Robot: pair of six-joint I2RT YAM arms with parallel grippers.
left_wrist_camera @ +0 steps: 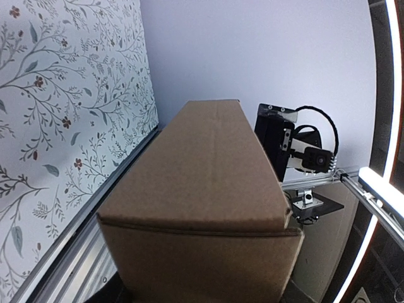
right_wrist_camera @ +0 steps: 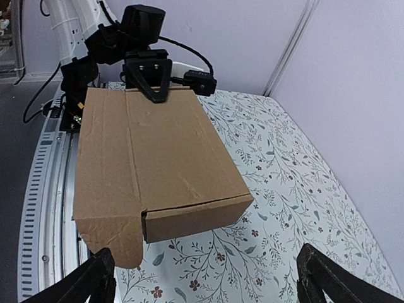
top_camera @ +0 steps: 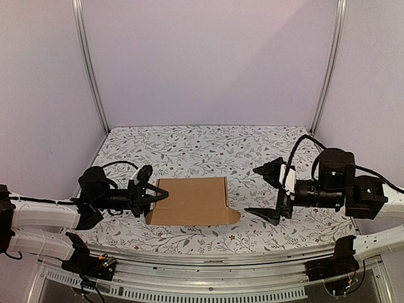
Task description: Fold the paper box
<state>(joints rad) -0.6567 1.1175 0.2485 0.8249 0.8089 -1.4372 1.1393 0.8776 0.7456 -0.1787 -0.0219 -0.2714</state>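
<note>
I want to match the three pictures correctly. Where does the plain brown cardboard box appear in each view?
Top external: the plain brown cardboard box lies centre-left, in the lower half.
Left wrist: it fills the centre and bottom, very close.
Right wrist: it sits left of centre.
Shared landmark: the white floral tablecloth under it.

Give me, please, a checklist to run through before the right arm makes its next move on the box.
1. Hold: left gripper clamps the paper box at its left end: ok.
2. Clearance: right gripper open wide, apart from the box: ok.
3. Tuck: rounded flap at the near right corner folded in: not ok, it sticks out flat.
4. Right end face closed: ok.
5. Box bottom seated flat on the table: cannot tell.
</note>
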